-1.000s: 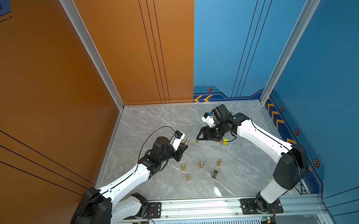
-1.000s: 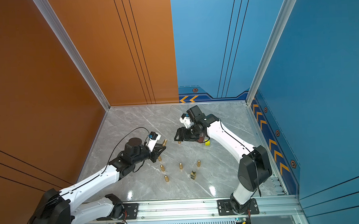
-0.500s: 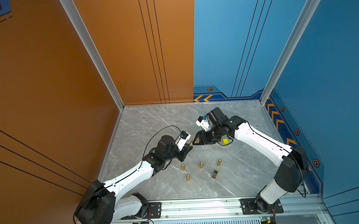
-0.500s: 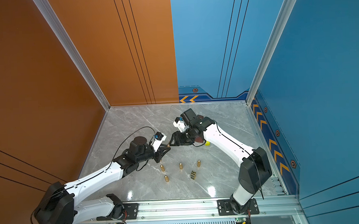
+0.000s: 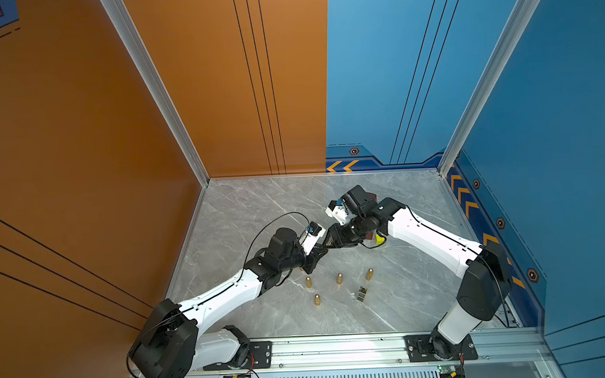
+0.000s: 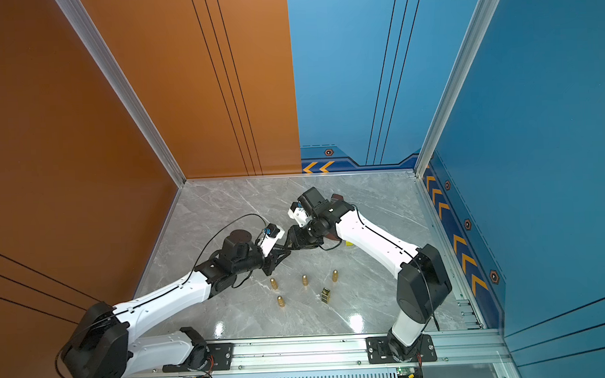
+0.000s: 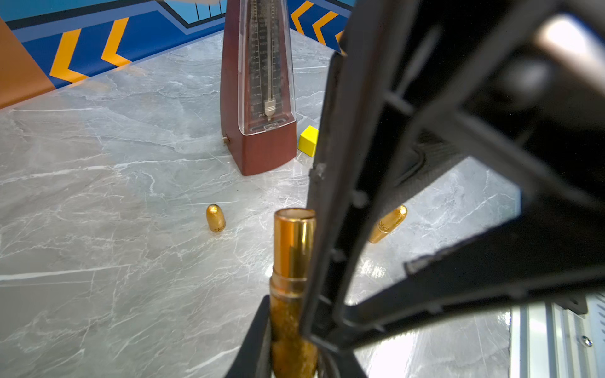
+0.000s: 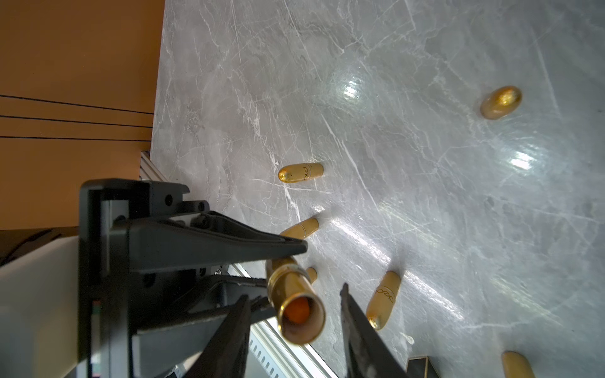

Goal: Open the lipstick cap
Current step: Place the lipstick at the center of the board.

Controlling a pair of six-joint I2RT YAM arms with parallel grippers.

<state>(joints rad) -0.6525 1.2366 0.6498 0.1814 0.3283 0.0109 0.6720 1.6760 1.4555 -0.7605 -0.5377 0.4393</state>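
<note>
L claw (image 7: 289, 330) was pinched tight on the glittery lower half of the lipstick (image 7: 293, 248), holding it up off the table (image 5: 260, 212) near mid-table, shiny end toward the R arm. R claw (image 8: 293, 290) had its jaws part-spread either side of that free end, w/ gaps showing on both sides in the R wrist view, so no grip yet. That end looked open, w/ orange stick down inside and no rounded cap, so prob. the cap was already off this one; couldn't settle it. Step in hand, by my read: R claw lining up on the free end while L braced the base. Next move needs R jaws to nip evenly, then a straight pull along the tube axis. Further out, four gold bullet-shaped pieces (image 5: 339, 278) & a small dark box (image 5: 361, 294) sat btwn claws and front rail, w/ metronome (image 7: 258, 98) & yellow block (image 7: 308, 140) behind.
</note>
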